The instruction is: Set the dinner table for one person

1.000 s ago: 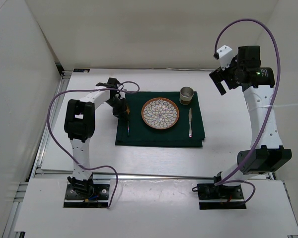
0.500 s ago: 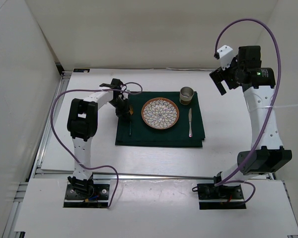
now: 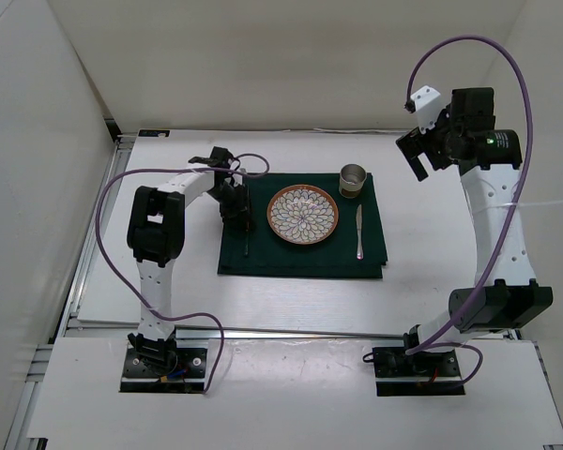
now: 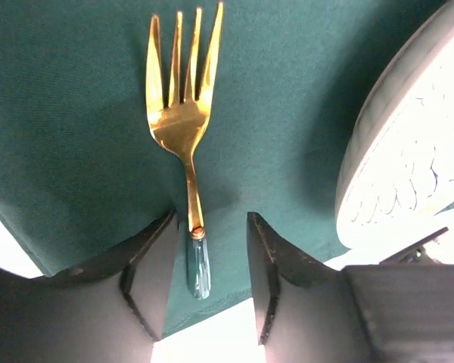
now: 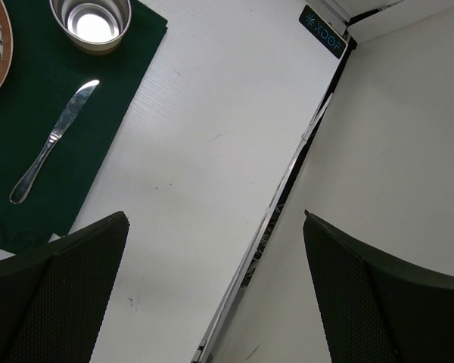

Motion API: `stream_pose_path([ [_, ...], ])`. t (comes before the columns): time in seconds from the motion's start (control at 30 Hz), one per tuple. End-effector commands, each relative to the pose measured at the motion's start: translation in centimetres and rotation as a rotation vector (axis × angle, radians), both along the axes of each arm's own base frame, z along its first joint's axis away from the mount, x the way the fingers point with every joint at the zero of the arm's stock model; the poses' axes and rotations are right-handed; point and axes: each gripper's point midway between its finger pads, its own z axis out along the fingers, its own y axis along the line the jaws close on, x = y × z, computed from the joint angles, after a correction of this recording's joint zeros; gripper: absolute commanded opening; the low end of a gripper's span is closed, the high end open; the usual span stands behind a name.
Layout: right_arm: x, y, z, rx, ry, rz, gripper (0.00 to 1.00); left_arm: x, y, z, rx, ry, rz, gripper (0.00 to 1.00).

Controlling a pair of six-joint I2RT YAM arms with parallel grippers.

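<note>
The left gripper, which had been clenched a second earlier, had now parted its jaws. The gold fork lay flat on the dark green cloth, with green showing on both sides of its handle, so I judged it released and no longer grasped. In the top view this gripper had also shifted a little toward the patterned plate, and the fork lay just left of the plate, in the left part of the cloth. The knife lay to the right of the plate and the metal cup stood at the upper right corner of the cloth. The setting for one person therefore looked nearly complete. The dinner table filled the middle of the top view, white and bare around the cloth. The left wrist view alone showed the fork's tines, its pale bluish handle tip and the gap between the fingers. From above the fork was only a thin dark line. The right wrist view showed the right gripper spread wide and holding nothing, high at the right of the scene, with the knife and cup in its upper left corner.
</note>
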Motion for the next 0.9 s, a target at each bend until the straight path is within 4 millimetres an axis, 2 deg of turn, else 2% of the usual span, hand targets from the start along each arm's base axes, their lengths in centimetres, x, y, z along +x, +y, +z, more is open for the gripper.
stream_pose_path([
  [0.0,-0.8,0.0,1.4,0.015,-0.043,0.003,1.00,1.5,1.0,1.6,0.036,-0.080,0.016,0.54],
  [0.1,-1.0,0.2,1.2,0.021,-0.032,0.011,1.00,2.6,1.7,3.4,0.017,-0.129,0.028,0.55],
  [0.13,-1.0,0.2,1.2,0.021,-0.032,0.011,1.00,3.3,1.5,5.2,0.008,-0.174,0.021,0.55],
  [0.17,-1.0,0.2,1.2,0.015,-0.032,0.017,1.00,3.9,2.3,6.3,0.015,-0.203,0.027,0.56],
  [0.2,-1.0,0.1,1.2,0.022,-0.032,0.017,1.00,5.0,3.3,9.1,0.009,-0.281,0.027,0.58],
  [0.23,-1.1,0.1,1.0,0.022,-0.023,0.017,1.00,5.0,4.0,9.8,0.020,-0.294,0.042,0.60],
  [0.27,-1.2,-0.4,0.7,0.022,-0.014,0.005,1.00,6.4,4.9,12.4,0.038,-0.375,0.037,0.67],
  [0.3,-1.3,-0.6,-0.3,0.027,0.014,0.002,1.00,6.8,5.8,14.0,0.043,-0.411,0.039,0.74],
  [0.33,-1.4,-1.5,-1.1,0.027,0.035,-0.024,1.00,7.3,8.4,15.3,0.073,-0.435,0.078,0.84],
  [0.37,-1.4,-2.1,-1.8,0.028,0.047,-0.040,1.00,7.6,10.1,17.5,0.097,-0.491,0.104,0.90],
  [0.4,-1.8,-2.7,-3.3,0.029,0.088,-0.057,1.00,7.8,12.0,18.9,0.129,-0.538,0.117,1.00],
  [0.43,-2.1,-4.1,-4.2,0.032,0.112,-0.099,1.00,7.7,15.5,19.4,0.173,-0.551,0.181,1.00],
  [0.47,-1.7,-4.9,-4.7,0.023,0.104,-0.109,1.00,7.1,17.3,21.4,0.200,-0.603,0.214,1.00],
  [0.5,-1.8,-6.6,-5.4,0.025,0.111,-0.155,1.00,6.5,19.0,21.0,0.237,-0.609,0.214,1.00],
  [0.53,-1.7,-7.6,-6.6,0.019,0.121,-0.171,1.00,6.0,21.6,21.2,0.282,-0.620,0.264,1.00],
  [0.57,-1.6,-8.2,-6.8,0.032,0.115,-0.182,1.00,5.2,22.7,22.6,0.307,-0.662,0.284,1.00],
  [0.6,-1.8,-9.4,-7.2,0.041,0.114,-0.214,1.00,4.6,23.6,21.8,0.336,-0.662,0.262,1.00],
  [0.63,-2.0,-9.7,-7.5,0.052,0.121,-0.220,1.00,4.2,25.1,21.8,0.371,-0.662,0.297,1.00],
  [0.67,-2.1,-10.0,-7.9,0.053,0.126,-0.229,1.00,3.8,25.3,21.6,0.388,-0.658,0.289,1.00],
  [0.7,-2.1,-10.0,-7.9,0.053,0.126,-0.229,1.00,3.4,26.1,20.9,0.410,-0.648,0.297,1.00],
  [0.73,-2.0,-10.3,-8.5,0.071,0.135,-0.242,1.00,3.2,27.0,21.0,0.459,-0.646,0.333,1.00],
  [0.8,-1.9,-10.2,-8.8,0.081,0.134,-0.251,1.00,2.6,27.5,19.7,0.450,-0.611,0.342,1.00],
  [0.87,-2.0,-10.0,-9.2,0.098,0.144,-0.253,1.00,2.1,27.5,19.4,0.435,-0.603,0.342,1.00],
])
